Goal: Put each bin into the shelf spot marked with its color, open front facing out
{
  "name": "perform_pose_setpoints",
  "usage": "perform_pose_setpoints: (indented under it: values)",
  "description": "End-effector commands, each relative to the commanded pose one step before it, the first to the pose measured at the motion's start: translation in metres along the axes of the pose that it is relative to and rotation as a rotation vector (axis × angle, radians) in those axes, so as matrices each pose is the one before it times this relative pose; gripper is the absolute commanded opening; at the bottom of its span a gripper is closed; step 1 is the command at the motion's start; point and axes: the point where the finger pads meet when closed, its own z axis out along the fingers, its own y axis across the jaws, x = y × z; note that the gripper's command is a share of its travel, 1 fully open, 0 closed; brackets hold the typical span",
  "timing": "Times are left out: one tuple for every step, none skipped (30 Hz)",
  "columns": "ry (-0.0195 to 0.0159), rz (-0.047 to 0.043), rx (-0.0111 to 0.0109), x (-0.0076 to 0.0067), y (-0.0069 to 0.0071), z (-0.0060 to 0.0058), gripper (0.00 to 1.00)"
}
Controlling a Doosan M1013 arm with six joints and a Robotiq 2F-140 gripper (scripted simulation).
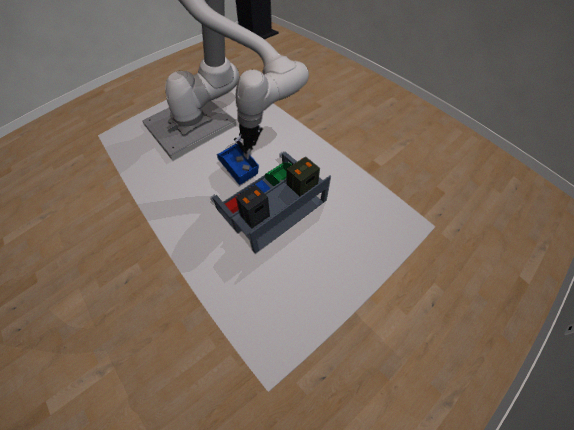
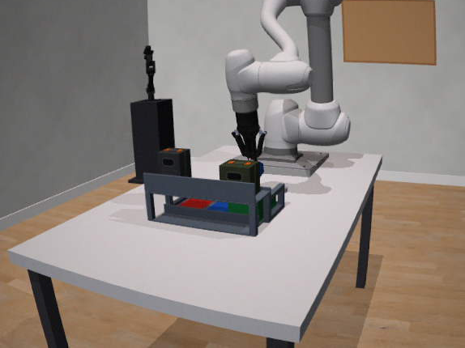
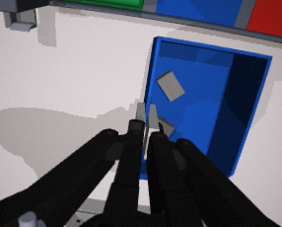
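The blue bin (image 1: 232, 166) (image 2: 261, 168) (image 3: 204, 94) lies open side up beside the shelf (image 1: 285, 219) (image 2: 198, 184), with small grey parts (image 1: 239, 159) (image 3: 171, 86) inside. My gripper (image 1: 247, 156) (image 2: 251, 159) (image 3: 144, 114) points down at one side wall of this bin. Its fingertips are nearly together, one on each side of the thin wall, shut on it. A green bin (image 1: 278, 174) (image 2: 239, 208) (image 3: 110, 3) stands in the shelf. The blue mark (image 1: 262, 186) (image 2: 219, 206) (image 3: 197, 11) and the red mark (image 1: 232, 204) (image 2: 196, 203) (image 3: 268, 19) show no bin on them.
A dark grey box (image 1: 253, 208) (image 2: 174, 163) and an olive box (image 1: 303, 177) (image 2: 239, 175) stand on top of the shelf, above the marks. The shelf's side posts and lip are close to the blue bin. The robot's base plate (image 1: 172, 145) (image 2: 312, 169) lies behind the bin.
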Motion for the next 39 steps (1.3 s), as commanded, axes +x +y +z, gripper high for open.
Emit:
perform_pose_setpoints:
  values:
    - [0.00008, -0.00007, 0.00018, 0.00032, -0.00003, -0.00018, 0.1]
    - [0.0, 0.0, 0.0, 0.00018, 0.0, -0.00004, 0.1]
    - [0.0, 0.0, 0.0, 0.0002, 0.0, -0.00005, 0.1]
    - [0.0, 0.0, 0.0, 0.00022, 0.0, -0.00005, 0.1]
    - [0.0, 0.0, 0.0, 0.00024, 0.0, -0.00006, 0.1]
    - [0.0, 0.0, 0.0, 0.00026, 0.0, -0.00006, 0.1]
    - [0.0, 0.0, 0.0, 0.00029, 0.0, -0.00007, 0.1]
    - [0.0, 0.0, 0.0, 0.00031, 0.0, -0.00007, 0.1]
    - [0.0, 0.0, 0.0, 0.00033, 0.0, -0.00008, 0.1]
    - [0.0, 0.0, 0.0, 0.0, 0.0, 0.0, 0.1]
    - [0.0, 0.0, 0.0, 0.0, 0.0, 0.0, 0.1]
    - [0.0, 0.0, 0.0, 0.00036, 0.0, -0.00008, 0.1]
    - [0.0, 0.0, 0.0, 0.00038, 0.0, -0.00009, 0.1]
    - [0.0, 0.0, 0.0, 0.00041, 0.0, -0.00009, 0.1]
    - [0.0, 0.0, 0.0, 0.00043, 0.0, -0.0001, 0.1]
    - [0.0, 0.0, 0.0, 0.00046, 0.0, -0.00011, 0.1]
    - [0.0, 0.0, 0.0, 0.00049, 0.0, -0.00011, 0.1]
    - [0.0, 0.0, 0.0, 0.00051, 0.0, -0.00012, 0.1]
    - [0.0, 0.0, 0.0, 0.00054, 0.0, -0.00013, 0.1]
    - [0.0, 0.0, 0.0, 0.00056, 0.0, -0.00013, 0.1]
    - [0.0, 0.0, 0.0, 0.00059, 0.0, -0.00014, 0.1]
    - [0.0, 0.0, 0.0, 0.00061, 0.0, -0.00014, 0.1]
    - [0.0, 0.0, 0.0, 0.00064, 0.0, -0.00015, 0.1]
    - [0.0, 0.0, 0.0, 0.00066, 0.0, -0.00016, 0.1]
    - [0.0, 0.0, 0.0, 0.00069, 0.0, -0.00016, 0.1]
    - [0.0, 0.0, 0.0, 0.00072, 0.0, -0.00017, 0.1]
    - [0.0, 0.0, 0.0, 0.0, 0.0, 0.0, 0.1]
    - [0.0, 0.0, 0.0, 0.0, 0.0, 0.0, 0.1]
    - [0.0, 0.0, 0.0, 0.00074, 0.0, -0.00017, 0.1]
    - [0.0, 0.0, 0.0, 0.00076, 0.0, -0.00018, 0.1]
    - [0.0, 0.0, 0.0, 0.00079, 0.0, -0.00018, 0.1]
    - [0.0, 0.0, 0.0, 0.00081, 0.0, -0.00019, 0.1]
    - [0.0, 0.0, 0.0, 0.00084, 0.0, -0.0002, 0.1]
    - [0.0, 0.0, 0.0, 0.00086, 0.0, -0.0002, 0.1]
    - [0.0, 0.0, 0.0, 0.00088, 0.0, -0.00021, 0.1]
    - [0.0, 0.0, 0.0, 0.0009, 0.0, -0.00021, 0.1]
    - [0.0, 0.0, 0.0, 0.00092, 0.0, -0.00021, 0.1]
    - [0.0, 0.0, 0.0, 0.00094, 0.0, -0.00022, 0.1]
    - [0.0, 0.0, 0.0, 0.00096, 0.0, -0.00023, 0.1]
